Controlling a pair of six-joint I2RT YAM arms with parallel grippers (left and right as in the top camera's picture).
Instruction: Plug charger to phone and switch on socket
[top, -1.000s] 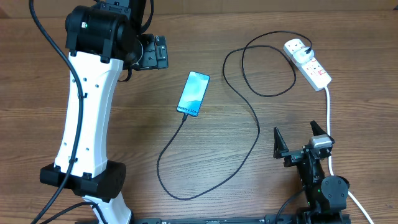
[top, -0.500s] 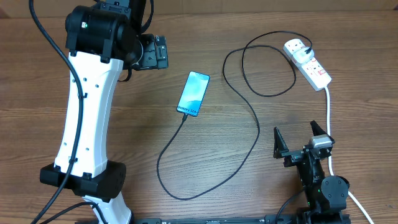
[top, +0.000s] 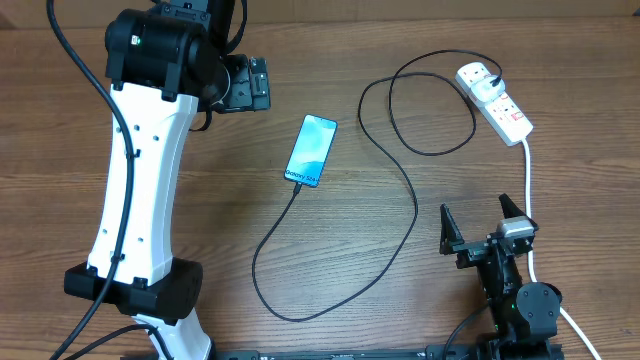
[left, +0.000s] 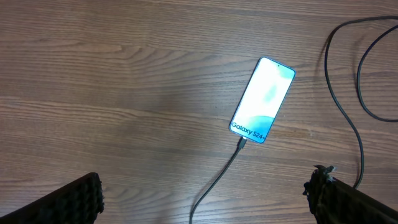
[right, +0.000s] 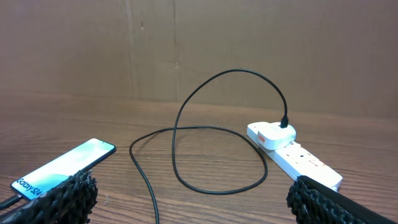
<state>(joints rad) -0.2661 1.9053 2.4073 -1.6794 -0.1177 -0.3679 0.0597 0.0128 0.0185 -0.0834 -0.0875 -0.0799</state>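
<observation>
The phone (top: 311, 150) lies flat mid-table with its blue-cyan screen lit; it also shows in the left wrist view (left: 262, 100) and the right wrist view (right: 64, 165). The black charger cable (top: 405, 195) runs from the phone's lower short edge, loops across the table and ends at a plug in the white socket strip (top: 494, 101), also seen in the right wrist view (right: 292, 153). My left gripper (left: 205, 199) is open, high above the table left of the phone. My right gripper (top: 480, 228) is open and empty near the front edge, below the socket.
The socket's thick white lead (top: 528, 190) runs down the right side past my right gripper. The left arm's white body (top: 140, 170) stands over the table's left part. A brown wall (right: 199, 43) backs the table.
</observation>
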